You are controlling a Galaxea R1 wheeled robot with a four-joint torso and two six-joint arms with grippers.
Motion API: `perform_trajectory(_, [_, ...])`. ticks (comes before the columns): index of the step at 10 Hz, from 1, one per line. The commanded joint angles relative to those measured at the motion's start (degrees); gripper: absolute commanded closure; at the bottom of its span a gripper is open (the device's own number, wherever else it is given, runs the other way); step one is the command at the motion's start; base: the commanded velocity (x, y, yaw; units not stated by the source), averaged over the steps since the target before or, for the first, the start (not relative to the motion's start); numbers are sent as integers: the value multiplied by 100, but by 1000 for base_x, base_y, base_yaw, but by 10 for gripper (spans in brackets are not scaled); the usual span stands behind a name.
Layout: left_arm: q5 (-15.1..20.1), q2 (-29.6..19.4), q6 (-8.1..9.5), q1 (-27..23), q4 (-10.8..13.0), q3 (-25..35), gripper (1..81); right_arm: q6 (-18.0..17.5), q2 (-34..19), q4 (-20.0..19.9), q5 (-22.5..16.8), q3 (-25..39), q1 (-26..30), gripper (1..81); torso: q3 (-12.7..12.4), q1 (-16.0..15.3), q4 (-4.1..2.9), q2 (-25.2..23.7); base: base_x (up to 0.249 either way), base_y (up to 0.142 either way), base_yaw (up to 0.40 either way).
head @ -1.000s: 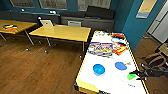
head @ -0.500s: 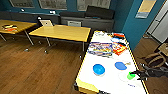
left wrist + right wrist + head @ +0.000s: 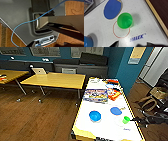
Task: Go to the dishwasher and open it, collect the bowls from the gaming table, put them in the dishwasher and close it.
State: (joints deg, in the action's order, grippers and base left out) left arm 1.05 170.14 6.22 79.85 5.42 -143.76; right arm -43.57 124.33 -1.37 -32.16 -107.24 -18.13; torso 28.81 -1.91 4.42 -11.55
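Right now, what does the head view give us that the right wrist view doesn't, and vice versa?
Head view alone: the whole white gaming table with its yellow sides, the board-game box, the yellow-topped tables, a laptop, the wooden floor and the right gripper reaching in beside the green bowl.

Right wrist view alone: the red circle printed under the green bowl and the HALEX lettering.

Both: the green bowl, the flat blue paddle next to it, and the blue bowl, cropped at the wrist view's edge.

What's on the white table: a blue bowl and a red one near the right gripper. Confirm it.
Not quite. The small bowl near the right gripper is green, not red; the right wrist view shows it plainly. The blue bowl does stand on the white gaming table.
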Motion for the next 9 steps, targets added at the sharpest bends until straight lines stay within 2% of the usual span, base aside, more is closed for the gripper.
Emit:
perform_trajectory(1, [379, 2, -6, -96, 55, 94, 10, -2, -213, -66, -212, -6, 762, 10, 0, 0, 0, 0, 0, 0, -180])
perform_trajectory(2, [379, 2, -6, -96, 46, 94, 10, -2, -213, -66, -212, 20, 753, 10, 0, 0, 0, 0, 0, -81, 0])
perform_trajectory(9, [379, -41, 2, -96, 11, 94, 10, -2, 94, -66, -159, -111, 788, 10, 0, 0, 0, 0, 0, 0, 0])
